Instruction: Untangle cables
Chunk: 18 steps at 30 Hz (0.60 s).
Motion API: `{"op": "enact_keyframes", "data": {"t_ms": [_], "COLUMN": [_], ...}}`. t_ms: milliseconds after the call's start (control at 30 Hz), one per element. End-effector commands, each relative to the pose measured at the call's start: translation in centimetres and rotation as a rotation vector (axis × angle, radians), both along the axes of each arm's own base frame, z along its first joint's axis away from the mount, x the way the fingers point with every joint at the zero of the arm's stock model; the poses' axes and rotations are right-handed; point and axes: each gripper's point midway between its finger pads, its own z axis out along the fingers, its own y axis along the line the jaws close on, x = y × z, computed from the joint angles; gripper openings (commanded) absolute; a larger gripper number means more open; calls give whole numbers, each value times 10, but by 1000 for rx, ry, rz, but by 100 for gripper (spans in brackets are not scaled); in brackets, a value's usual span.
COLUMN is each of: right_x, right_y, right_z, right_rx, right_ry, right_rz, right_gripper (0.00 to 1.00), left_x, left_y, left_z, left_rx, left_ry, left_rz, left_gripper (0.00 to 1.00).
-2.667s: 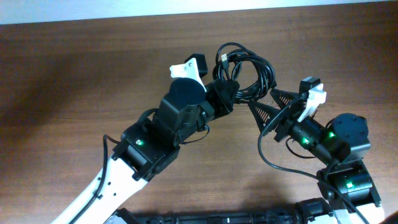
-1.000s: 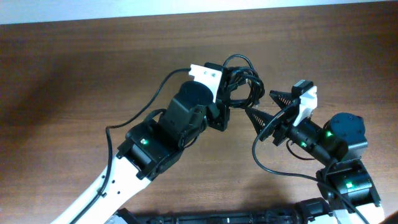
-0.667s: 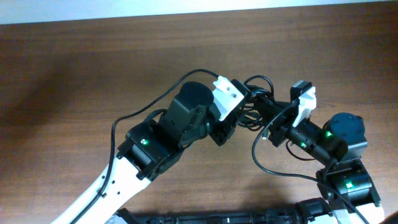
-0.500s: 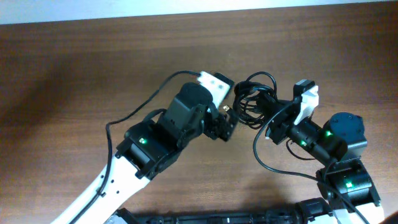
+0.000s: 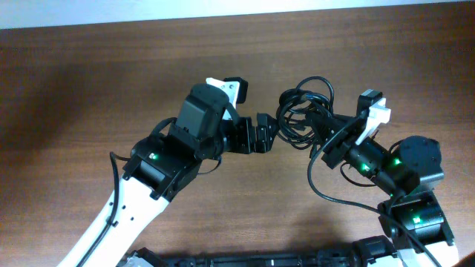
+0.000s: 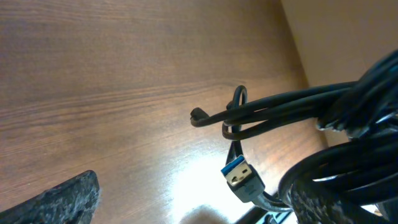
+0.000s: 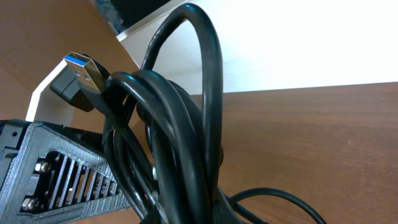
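Observation:
The cables point(image 5: 306, 111) are a bundle of thin black cords in loose loops above the brown table. My right gripper point(image 5: 323, 130) is shut on the bundle's right side. In the right wrist view the cables point(image 7: 180, 137) rise in a thick loop from between the jaws, and a blue-tipped USB plug point(image 7: 82, 70) sticks out at the upper left. My left gripper point(image 5: 269, 133) stands open just left of the bundle and holds nothing. Its wrist view shows the USB plug point(image 6: 240, 177) and the cords point(image 6: 311, 106) ahead of it, with one grey finger point(image 6: 68, 199) at the lower left.
The brown wooden table point(image 5: 89, 81) runs out to the left and back. A pale wall strip point(image 5: 223, 9) lies along the far edge. The right arm's own thicker black wire point(image 5: 334, 199) loops near its base.
My left gripper has opened, let go of the bundle and drawn back to the left. My right gripper has shut on the cables and holds them slightly further right.

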Motion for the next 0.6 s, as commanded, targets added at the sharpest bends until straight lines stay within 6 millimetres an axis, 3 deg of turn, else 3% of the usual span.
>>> {"op": "enact_keyframes", "data": {"t_ms": [0,233,367,400,467,567], "right_x": [-8,-20,-24,-24,-25,-25], "right_y": [7,18,22,22,22,22], "right_z": [12,27,31,31,31,33], "right_rx": [40,74,77,77,77,78], "right_ry": [-11,-58,-77,-77,-77,-85], "right_rz": [51,151,186,187,189,190], "right_gripper": [4,4,4,4,4,4], "left_x": [-9,-13,-9,-5,6,12], "left_y": [-8,-17,-19,-18,-6,9], "left_z": [12,21,27,28,18,-3], "left_rx": [-55,-104,-123,-116,-76,5], "left_ry": [6,0,-31,-43,-18,29], "left_rz": [-51,-98,-98,-80,31,124], "left_gripper": [99,100,84,72,61,59]}}
